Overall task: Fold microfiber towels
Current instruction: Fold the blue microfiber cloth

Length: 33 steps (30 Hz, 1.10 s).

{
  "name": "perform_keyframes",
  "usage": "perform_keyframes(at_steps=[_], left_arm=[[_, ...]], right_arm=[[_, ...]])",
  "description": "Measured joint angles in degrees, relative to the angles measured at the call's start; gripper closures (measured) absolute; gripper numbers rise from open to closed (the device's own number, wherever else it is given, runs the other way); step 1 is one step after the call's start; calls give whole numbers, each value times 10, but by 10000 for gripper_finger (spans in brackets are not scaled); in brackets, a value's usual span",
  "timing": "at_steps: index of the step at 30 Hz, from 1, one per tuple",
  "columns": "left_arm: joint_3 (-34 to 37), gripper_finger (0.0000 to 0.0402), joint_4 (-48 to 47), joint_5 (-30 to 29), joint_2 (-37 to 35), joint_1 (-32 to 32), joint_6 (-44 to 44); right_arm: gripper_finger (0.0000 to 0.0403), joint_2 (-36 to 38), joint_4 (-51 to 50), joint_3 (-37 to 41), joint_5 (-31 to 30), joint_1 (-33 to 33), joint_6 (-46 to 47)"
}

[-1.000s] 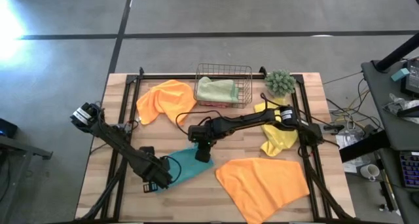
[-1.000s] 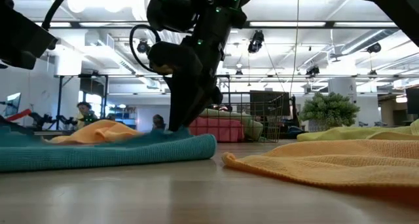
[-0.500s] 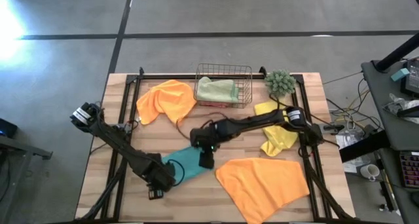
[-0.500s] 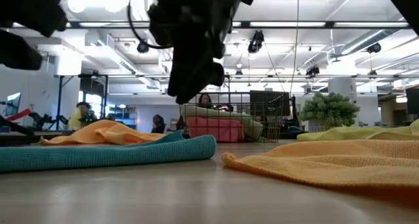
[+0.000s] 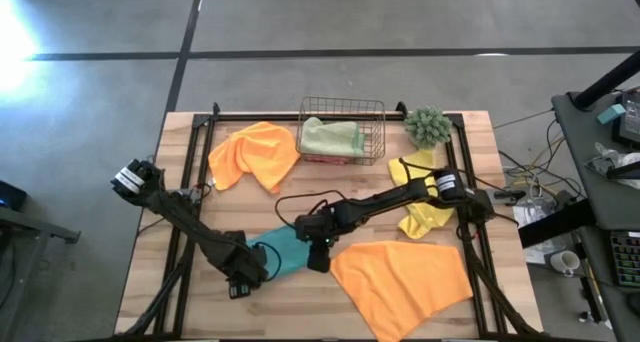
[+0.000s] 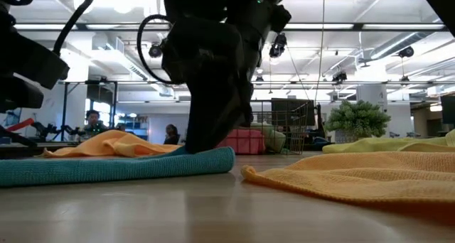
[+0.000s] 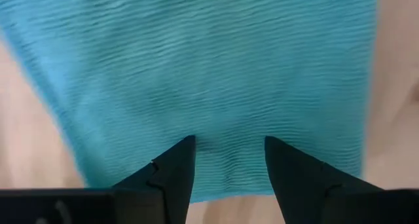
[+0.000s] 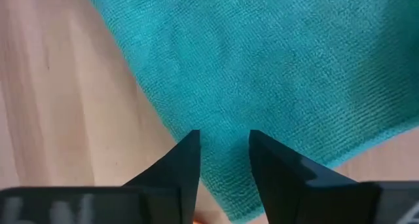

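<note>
here the teal towel (image 5: 285, 250) lies folded flat, finely ribbed.

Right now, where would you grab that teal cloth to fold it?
At the corners of the teal towel, coming straight down. It lies flat on the table, so only a thin edge can be pinched. Both end effectors, left and right, hang open over its edges.
</note>
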<state>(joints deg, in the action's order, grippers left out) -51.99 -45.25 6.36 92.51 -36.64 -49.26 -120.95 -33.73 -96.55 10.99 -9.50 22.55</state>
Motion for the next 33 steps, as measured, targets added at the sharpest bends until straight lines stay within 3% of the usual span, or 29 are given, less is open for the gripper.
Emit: perform_keyframes(at_steps=[6,13,21,27,33], left_arm=[[9,233,85,10,0,0,-20],[9,233,186,10,0,3,-99],[10,233,288,-49,0,11,-157],[1,242,257,-34,-10,16,-161],[-2,278,184,-32,-44,13,-159]], right_arm=[[305,0,1,26,-2,14,4],[320,1,24,33,-7,76,-16],[330,0,27,6,-6,125,-90],[330,14,6,1,31,122,-99],[331,27,38,-13,82,73,-78]])
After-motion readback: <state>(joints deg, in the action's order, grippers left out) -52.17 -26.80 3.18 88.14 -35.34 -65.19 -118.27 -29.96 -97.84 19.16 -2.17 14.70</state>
